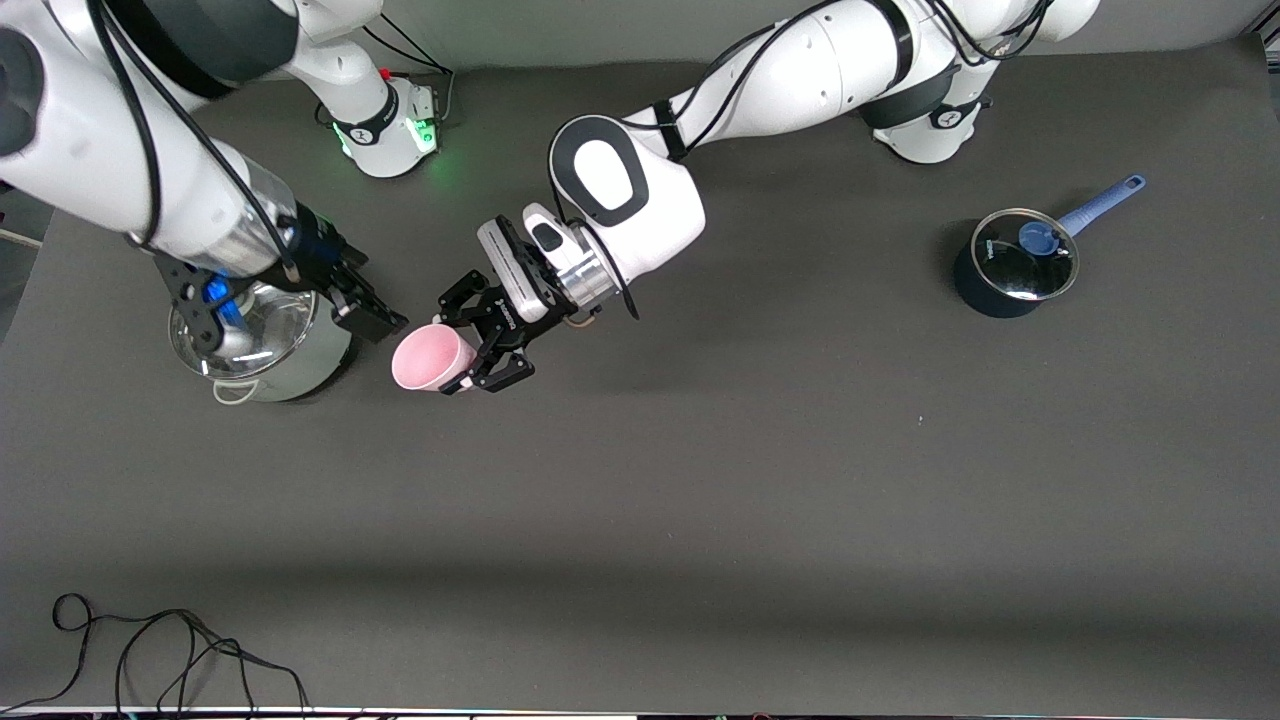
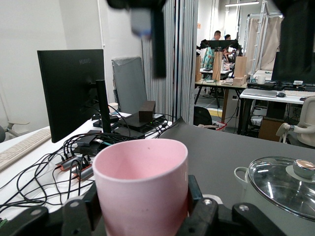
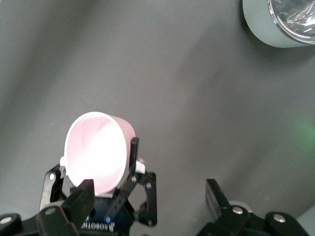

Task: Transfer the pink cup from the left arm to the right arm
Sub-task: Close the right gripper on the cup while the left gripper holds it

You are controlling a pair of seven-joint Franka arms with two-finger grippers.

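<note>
Two pincers meet beside the pale grey-green pot [image 1: 262, 345]: left pincer [image 1: 470, 348] grips the small light-pink plastic cup [image 1: 432, 358], right pincer [image 1: 370, 305] gapes wide.

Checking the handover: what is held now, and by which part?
The left gripper holds the pink cup by its lower sides; the right gripper is open, holding nothing.

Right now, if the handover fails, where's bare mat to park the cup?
Bare mat nearer the camera, between the cable loops and blue saucepan. Crowded: left gripper shut on pink cup, right gripper open beside it, over the pale grey-green pot.
</note>
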